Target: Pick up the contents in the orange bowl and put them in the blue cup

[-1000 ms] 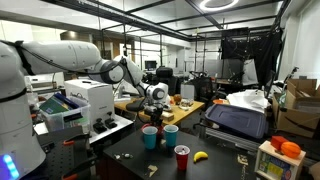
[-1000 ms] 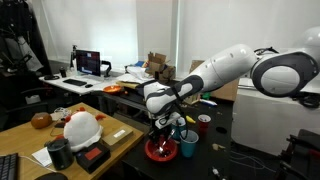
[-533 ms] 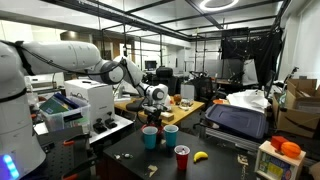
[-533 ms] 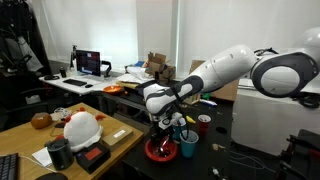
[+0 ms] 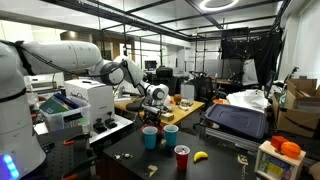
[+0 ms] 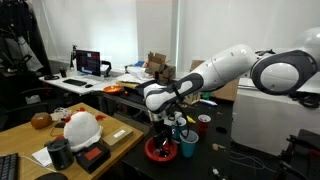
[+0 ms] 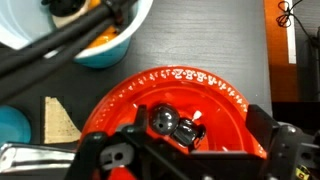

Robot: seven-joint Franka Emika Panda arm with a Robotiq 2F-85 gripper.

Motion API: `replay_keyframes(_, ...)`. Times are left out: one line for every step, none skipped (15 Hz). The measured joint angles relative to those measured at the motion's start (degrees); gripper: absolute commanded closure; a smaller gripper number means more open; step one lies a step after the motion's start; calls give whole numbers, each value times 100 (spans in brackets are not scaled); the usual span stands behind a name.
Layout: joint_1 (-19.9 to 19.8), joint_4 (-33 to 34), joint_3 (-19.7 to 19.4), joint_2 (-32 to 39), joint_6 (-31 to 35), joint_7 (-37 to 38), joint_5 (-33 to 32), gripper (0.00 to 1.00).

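Observation:
The orange bowl (image 7: 215, 100) fills the middle of the wrist view. It holds a dark ball and a dark lump (image 7: 172, 125) lying together on its floor. My gripper (image 7: 190, 150) hangs just over the bowl, open, its black fingers (image 7: 278, 145) spread either side of the contents and gripping nothing. In an exterior view the gripper (image 6: 166, 124) hovers above the orange bowl (image 6: 158, 151), with the blue cup (image 6: 188, 147) right beside it. A light blue cup (image 7: 110, 45) shows at the wrist view's top left, crossed by cables.
In an exterior view a red cup (image 5: 182, 157) and a banana (image 5: 200, 156) lie on the black table (image 5: 220, 165), with two blue cups (image 5: 171, 134) behind. A red cup (image 6: 204, 124) stands past the bowl. A white-and-orange domed object (image 6: 80, 128) rests on the wooden desk.
The gripper sits slightly higher over the bowl than a second ago. The bowl, its contents and the cups have not moved.

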Motion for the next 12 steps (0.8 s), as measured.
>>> replay_keyframes(-4, 10, 35, 0, 1, -135, 0, 0)
replay_keyframes(-5, 22, 60, 0, 8, -270, 0, 0)
replay_keyframes(-5, 37, 78, 0, 11, -430, 0, 0)
replay_keyframes(-9, 44, 97, 0, 15, -602, 0, 0)
replay_keyframes(-20, 45, 126, 0, 20, -814, 0, 0)
replay_keyframes(-36, 45, 154, 1, 22, -1039, 0, 0)
replay_keyframes(-57, 45, 184, 3, 23, -1269, 0, 0)
replay_keyframes(-83, 45, 215, 4, 23, -1519, 0, 0)
replay_keyframes(-105, 45, 240, 6, 23, -1766, 0, 0)
replay_keyframes(-129, 45, 267, 10, 26, -1988, 0, 0)
replay_keyframes(-146, 45, 281, 16, 38, -2173, 0, 0)
replay_keyframes(-157, 45, 295, 26, 61, -2331, -13, 0)
